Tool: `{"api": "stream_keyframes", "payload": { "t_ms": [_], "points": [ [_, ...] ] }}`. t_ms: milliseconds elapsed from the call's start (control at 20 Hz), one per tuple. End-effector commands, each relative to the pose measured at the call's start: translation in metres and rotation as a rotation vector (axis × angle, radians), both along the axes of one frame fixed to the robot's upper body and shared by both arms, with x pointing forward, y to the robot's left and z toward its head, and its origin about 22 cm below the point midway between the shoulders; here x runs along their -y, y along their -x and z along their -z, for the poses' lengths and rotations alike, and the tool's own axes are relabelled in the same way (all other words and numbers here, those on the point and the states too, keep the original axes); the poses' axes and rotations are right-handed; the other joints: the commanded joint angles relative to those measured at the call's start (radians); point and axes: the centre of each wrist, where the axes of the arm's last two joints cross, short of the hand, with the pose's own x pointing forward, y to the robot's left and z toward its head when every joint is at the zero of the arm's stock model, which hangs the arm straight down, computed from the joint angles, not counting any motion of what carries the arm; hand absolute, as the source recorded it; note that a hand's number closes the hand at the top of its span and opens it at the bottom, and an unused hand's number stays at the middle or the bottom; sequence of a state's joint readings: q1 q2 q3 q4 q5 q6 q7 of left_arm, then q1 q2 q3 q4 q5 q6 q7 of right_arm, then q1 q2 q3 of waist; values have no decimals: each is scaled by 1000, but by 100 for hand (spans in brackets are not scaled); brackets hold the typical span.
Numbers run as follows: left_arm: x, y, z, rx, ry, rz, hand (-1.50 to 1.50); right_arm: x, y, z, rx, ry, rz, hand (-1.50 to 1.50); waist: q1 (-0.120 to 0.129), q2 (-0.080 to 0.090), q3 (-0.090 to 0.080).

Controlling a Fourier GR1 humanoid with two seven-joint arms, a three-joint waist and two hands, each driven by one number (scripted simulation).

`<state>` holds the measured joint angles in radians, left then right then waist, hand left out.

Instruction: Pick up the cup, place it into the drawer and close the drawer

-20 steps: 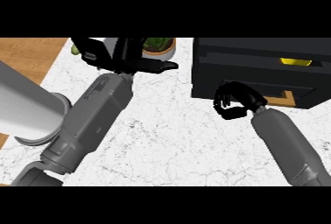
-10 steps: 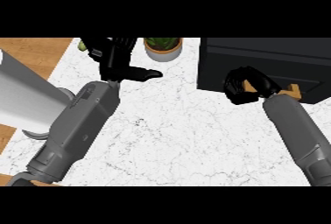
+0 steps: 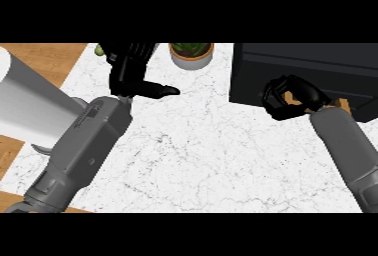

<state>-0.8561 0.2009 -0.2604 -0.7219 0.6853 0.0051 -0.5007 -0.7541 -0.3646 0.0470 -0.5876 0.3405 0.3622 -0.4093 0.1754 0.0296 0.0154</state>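
One curled right hand (image 3: 291,97) at drawer (image 3: 342,103)

White marble surface (image 3: 221,155) with fine grey veining fills most of the view under even light, its left edge running diagonally against a warm brown wooden floor (image 3: 44,57) seen at upper and lower left; a small potted plant (image 3: 192,54) stands at the far edge

No readable text, labels, brands, numbers or signs anywhere in head view.
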Motion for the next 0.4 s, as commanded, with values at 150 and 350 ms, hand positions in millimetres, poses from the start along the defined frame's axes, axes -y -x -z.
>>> {"api": "stream_keyframes", "payload": {
  "t_ms": [150, 350],
  "points": [
    [-4, 2, -1, 3, 17, 23, -150, 30, -30, -90, 206, 26, 176, 150, 50, 21, -11],
    [-5, 6, 7, -9, 19, 39, -150, 38, -27, -94, 199, 14, 171, 150, 47, 21, -12]
  ]
}}
